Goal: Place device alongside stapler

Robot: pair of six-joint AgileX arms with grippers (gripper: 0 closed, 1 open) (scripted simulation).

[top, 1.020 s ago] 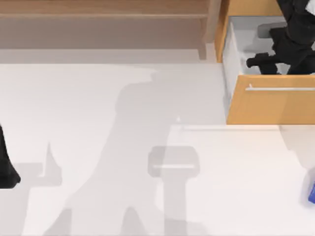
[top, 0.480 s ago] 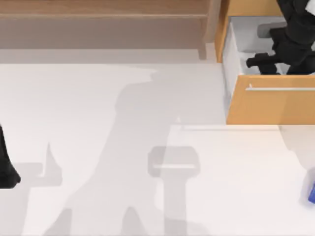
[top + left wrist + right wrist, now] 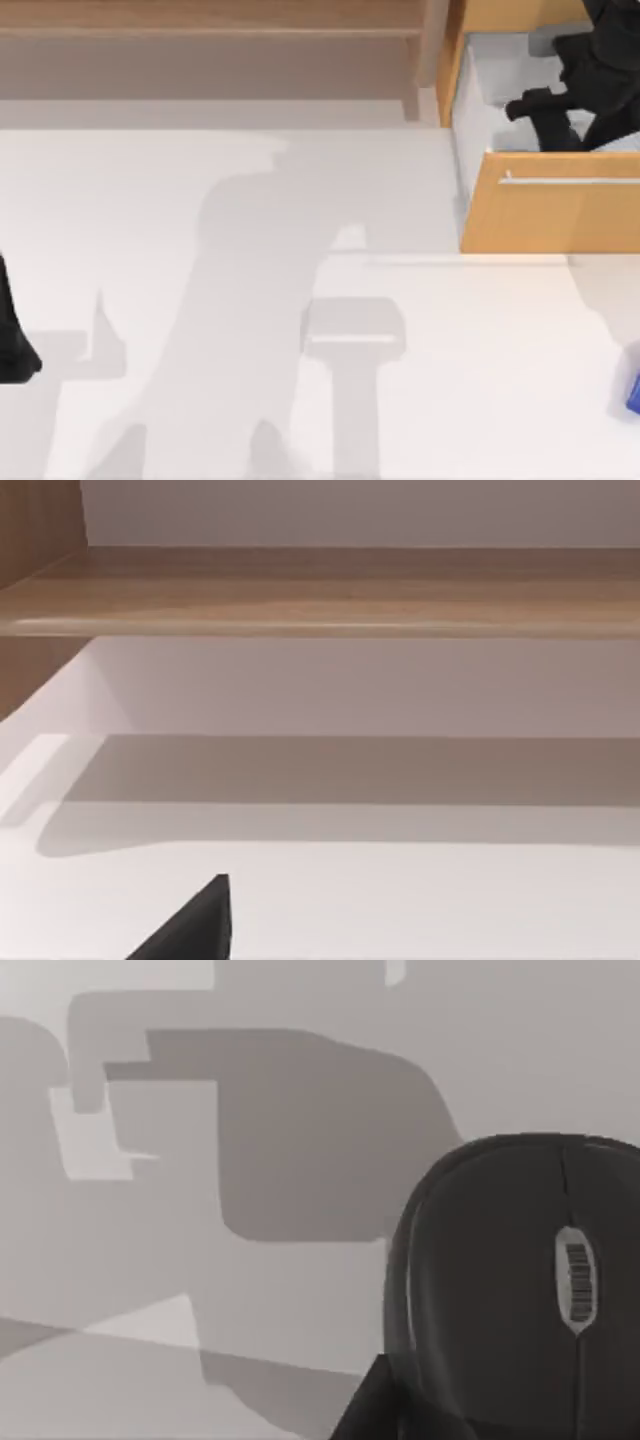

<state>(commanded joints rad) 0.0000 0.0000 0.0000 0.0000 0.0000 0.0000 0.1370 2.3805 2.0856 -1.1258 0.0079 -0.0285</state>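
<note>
The device (image 3: 500, 1290), a black oval mouse with a scroll wheel, looms close in the right wrist view over the pale drawer floor. A dark finger (image 3: 375, 1415) overlaps its near edge. From above, my right gripper (image 3: 532, 104) hangs inside the open drawer (image 3: 480, 120) at the back right, shut on the device. The stapler (image 3: 633, 390) is a blue sliver at the table's right edge, well in front of the drawer. My left arm (image 3: 14, 345) is parked at the left edge, with a black fingertip (image 3: 195, 930) low in its wrist view.
The drawer's wooden front (image 3: 550, 225) with its metal handle (image 3: 570, 181) juts over the white table. A wooden shelf unit (image 3: 200, 30) runs along the back. Arm shadows lie across the white tabletop (image 3: 200, 250).
My right gripper has moved toward the back of the drawer and slightly right, carrying the black device with it. Its shadow on the table shifted left. The left arm stayed still.
</note>
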